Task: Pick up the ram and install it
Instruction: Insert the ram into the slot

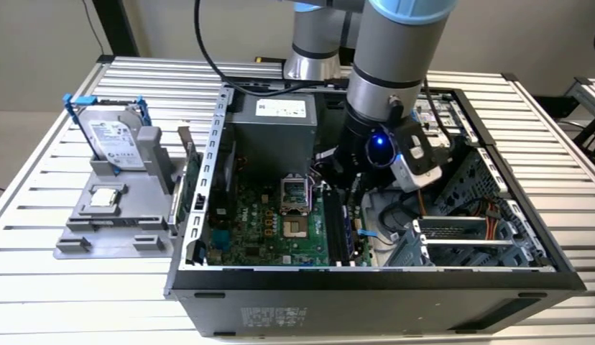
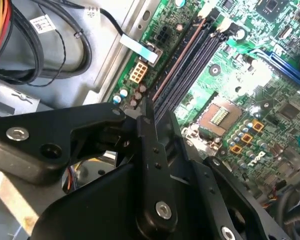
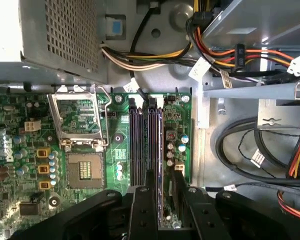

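The ram (image 3: 159, 165) stands clamped edge-on in your pincer (image 3: 160, 200) over the memory slots (image 3: 140, 145), at the CPU socket's (image 3: 82, 172) three o'clock; seating demands square alignment.

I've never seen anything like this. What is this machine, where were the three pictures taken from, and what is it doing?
It is a robot arm reaching into an open computer case on a slatted table. One camera stands off the arm. Two ride near its wrist, looking past the black gripper at the motherboard. The gripper sits over the ram, a thin stick in line with the long slots; whether it grips it I cannot tell. Beside the case, a grey holder carries a hard drive.
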`<action>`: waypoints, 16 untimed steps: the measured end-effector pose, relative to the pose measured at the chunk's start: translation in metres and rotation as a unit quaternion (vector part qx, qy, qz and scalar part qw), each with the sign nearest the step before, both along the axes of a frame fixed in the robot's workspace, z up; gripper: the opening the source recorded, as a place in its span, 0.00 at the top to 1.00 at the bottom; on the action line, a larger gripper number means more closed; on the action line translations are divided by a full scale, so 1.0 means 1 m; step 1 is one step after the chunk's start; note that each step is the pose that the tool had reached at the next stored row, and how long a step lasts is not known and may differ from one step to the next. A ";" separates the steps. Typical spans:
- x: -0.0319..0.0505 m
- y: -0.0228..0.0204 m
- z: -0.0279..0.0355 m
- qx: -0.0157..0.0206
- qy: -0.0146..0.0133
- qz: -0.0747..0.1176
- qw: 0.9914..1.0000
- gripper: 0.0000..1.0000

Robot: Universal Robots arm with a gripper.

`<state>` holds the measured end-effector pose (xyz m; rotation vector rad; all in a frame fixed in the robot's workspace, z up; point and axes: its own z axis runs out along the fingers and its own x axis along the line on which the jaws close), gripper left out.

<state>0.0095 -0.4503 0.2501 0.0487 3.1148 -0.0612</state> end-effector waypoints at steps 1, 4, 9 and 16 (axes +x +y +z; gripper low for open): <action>0.0000 0.0000 0.0001 0.000 0.000 0.000 1.000 1.00; -0.0001 0.0000 0.0006 0.000 0.000 0.000 1.000 1.00; -0.0001 0.0000 0.0013 0.000 0.000 0.000 1.000 1.00; -0.0002 -0.0005 0.0021 0.004 0.000 0.001 1.000 1.00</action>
